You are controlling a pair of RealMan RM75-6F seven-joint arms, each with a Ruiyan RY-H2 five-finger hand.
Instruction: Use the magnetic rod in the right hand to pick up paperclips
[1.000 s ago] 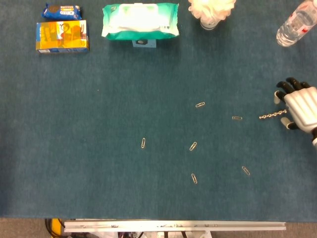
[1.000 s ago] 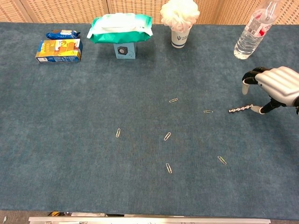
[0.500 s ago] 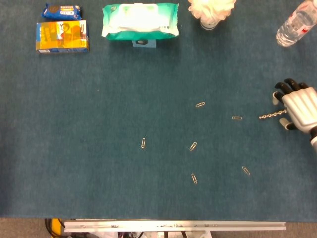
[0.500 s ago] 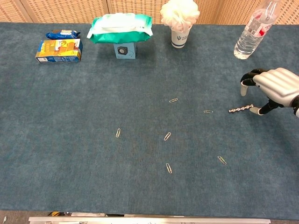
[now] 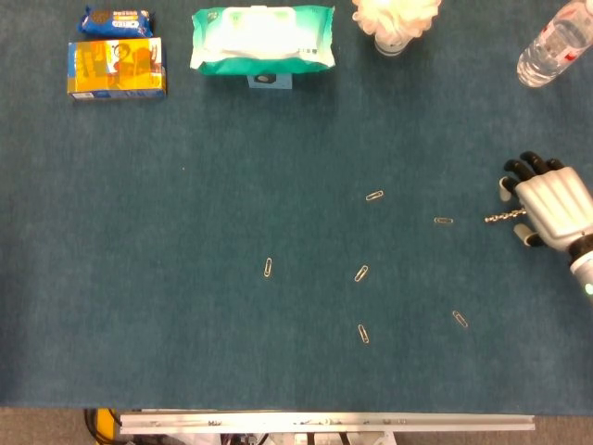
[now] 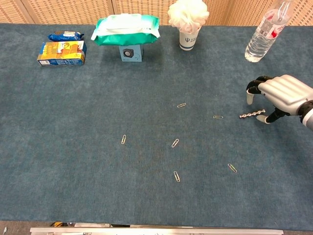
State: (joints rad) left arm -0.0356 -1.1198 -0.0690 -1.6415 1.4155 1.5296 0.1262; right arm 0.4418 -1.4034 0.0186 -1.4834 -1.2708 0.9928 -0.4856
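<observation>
**Right hand over the rod at the table's right edge**

Right hand (image 5: 548, 209) down at the right side of the blue-green table (image 5: 185, 306), fingers and thumb open on either side of the near end of the magnetic rod (image 5: 504, 217) — not gripping it. Dark fingertips (image 6: 253, 87) pointing toward the table's middle in the chest view. Rod lying flat on the cloth, its free end aimed at the closest paperclip (image 5: 444, 221), near but not touching it.

Five more paperclips scattered across the middle of the table, all lying flat and apart from one another: one (image 5: 374, 196) up and to the left of the closest, one (image 5: 361, 273) near the centre, one (image 5: 268, 268) furthest left, one (image 5: 363, 334) toward the front edge, one (image 5: 460, 319) at front right, below the hand.

Along the far edge, well apart from the clips — a clear water bottle (image 5: 549, 44) at the right corner, a white cup holding a fluffy white puff (image 6: 188, 19), a green-and-white wipes pack (image 5: 263, 38) resting on a small blue box (image 6: 131, 53), and at far left an orange-and-blue carton (image 5: 116, 69) with a blue snack packet (image 5: 117, 19) just behind it.

Left hand in neither view.
</observation>
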